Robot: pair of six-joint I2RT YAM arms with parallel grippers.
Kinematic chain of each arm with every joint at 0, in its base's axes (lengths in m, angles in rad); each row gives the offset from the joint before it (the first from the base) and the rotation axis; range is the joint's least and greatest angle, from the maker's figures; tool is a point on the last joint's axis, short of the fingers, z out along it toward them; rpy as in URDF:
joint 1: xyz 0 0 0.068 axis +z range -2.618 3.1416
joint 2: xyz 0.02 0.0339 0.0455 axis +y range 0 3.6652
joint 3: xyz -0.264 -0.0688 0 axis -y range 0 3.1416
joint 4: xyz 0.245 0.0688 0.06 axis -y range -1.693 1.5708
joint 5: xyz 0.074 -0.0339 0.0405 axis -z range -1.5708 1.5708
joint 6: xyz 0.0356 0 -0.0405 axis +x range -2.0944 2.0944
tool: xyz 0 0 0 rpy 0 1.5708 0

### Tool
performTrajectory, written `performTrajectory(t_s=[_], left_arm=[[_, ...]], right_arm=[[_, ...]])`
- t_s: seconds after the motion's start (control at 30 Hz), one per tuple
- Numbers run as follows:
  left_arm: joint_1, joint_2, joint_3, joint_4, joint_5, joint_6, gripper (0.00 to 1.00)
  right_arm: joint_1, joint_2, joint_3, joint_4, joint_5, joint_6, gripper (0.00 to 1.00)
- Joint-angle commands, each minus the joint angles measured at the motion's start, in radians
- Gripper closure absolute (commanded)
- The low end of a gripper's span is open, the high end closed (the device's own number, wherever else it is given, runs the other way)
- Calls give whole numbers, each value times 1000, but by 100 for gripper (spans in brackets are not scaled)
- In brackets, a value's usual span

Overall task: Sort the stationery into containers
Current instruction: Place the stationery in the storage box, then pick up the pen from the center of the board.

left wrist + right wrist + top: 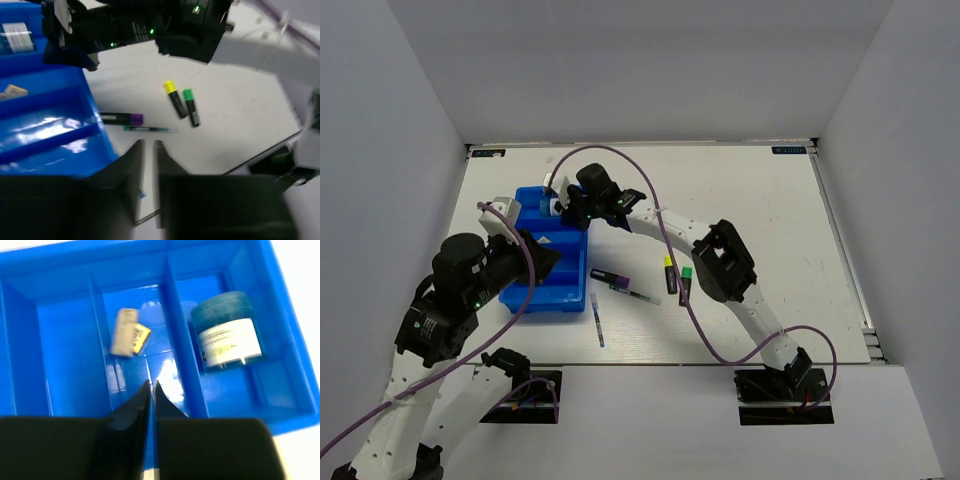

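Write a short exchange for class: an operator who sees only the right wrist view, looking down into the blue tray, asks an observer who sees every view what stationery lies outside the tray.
Operator: I see only the eraser and the round pot in the blue tray. Anything outside?
Observer: A yellow-capped highlighter and a green-capped highlighter lie side by side on the table, right of the tray.
Operator: Anything closer to the tray?
Observer: A purple-tipped marker lies by its near right corner, a thin pen alongside.
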Motion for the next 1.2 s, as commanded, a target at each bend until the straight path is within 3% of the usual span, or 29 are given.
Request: performTrajectory(t_s=[0.0,0.1,0.13,0.23,0.27,0.3,0.33,0.37,0.43,0.47,0.5,0.53,0.57,0.6,0.77,0.8,0.83,0.87,0.93,1.17], left_arm=[[0,-8,44,-44,18,-9,83],[1,9,44,-56,34,-41,96],[0,20,38,-61,47,-50,96],[-2,110,26,-93,99,-101,96],[0,133,21,-107,118,-111,91],[1,162,23,-125,138,-110,87],[-9,254,17,-130,171,-101,83],[-21,284,17,-135,196,-93,70],[-47,395,18,-132,173,-62,54],[-110,444,26,-135,144,-52,42],[-132,468,29,-127,100,-44,38],[-200,510,49,-121,72,-38,35],[-224,558,61,-118,-7,-41,34],[-259,580,81,-116,-32,-41,34],[-333,733,144,-98,-141,-130,44],[-342,741,147,-93,-166,-140,44],[-345,764,150,-86,-193,-163,42],[-359,772,150,-84,-222,-185,34],[-364,796,152,-84,-265,-217,32],[-362,859,116,-15,-390,-383,31]], right_arm=[[-7,-151,22,6,159,70,100],[-20,-215,44,-72,353,64,100],[-23,-247,30,-88,494,64,100],[-76,-321,-36,-235,583,87,100],[-90,-336,-50,-276,592,114,94],[-139,-352,-105,-409,580,122,74],[-157,-402,-133,-451,525,126,66],[-188,-422,-168,-512,464,122,56],[-240,-514,-296,-597,369,105,41],[-274,-537,-346,-650,270,107,41],[-314,-578,-395,-696,225,110,53],[-323,-615,-418,-718,121,96,72],[-346,-654,-471,-750,132,113,97],[-352,-666,-492,-761,146,123,100],[-339,-732,-673,-778,327,260,100],[-342,-735,-680,-792,325,278,94],[-339,-728,-714,-798,321,295,74],[-339,-726,-726,-793,268,323,68],[-340,-714,-768,-781,244,364,51],[-346,-640,-803,-682,218,551,46]])
